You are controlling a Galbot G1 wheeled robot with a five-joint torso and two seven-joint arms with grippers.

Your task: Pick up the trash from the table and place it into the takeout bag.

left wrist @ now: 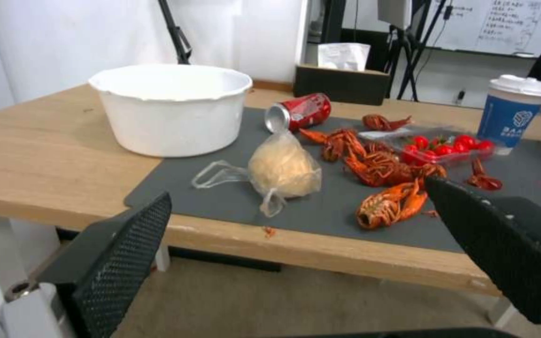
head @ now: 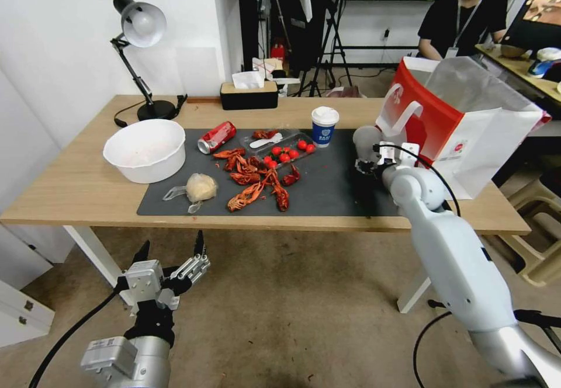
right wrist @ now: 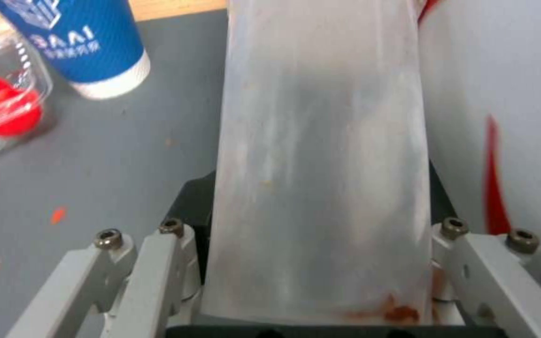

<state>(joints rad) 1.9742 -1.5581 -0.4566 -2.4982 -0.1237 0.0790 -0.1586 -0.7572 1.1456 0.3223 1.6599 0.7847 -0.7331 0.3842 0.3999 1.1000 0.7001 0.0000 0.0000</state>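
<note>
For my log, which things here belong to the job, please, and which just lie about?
Job: clear cup in right gripper by takeout bag, paper cup, can, small bag, table; left gripper idle in front of table edge.
Lying about: bowl, crayfish shells, tomatoes, lamp, tissue box.

Light-wood table (head: 70, 183) bears dark grey mat (head: 327, 192), lamp (head: 143, 55)

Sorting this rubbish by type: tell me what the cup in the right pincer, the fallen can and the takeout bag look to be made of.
Clear plastic cup in the right pincer: cloudy see-through plastic, red-smeared. Red soda can: probably aluminium, glossy print, bare silver end. Takeout bag: seemingly coated paper, crisp folds, standing boxy.
</note>
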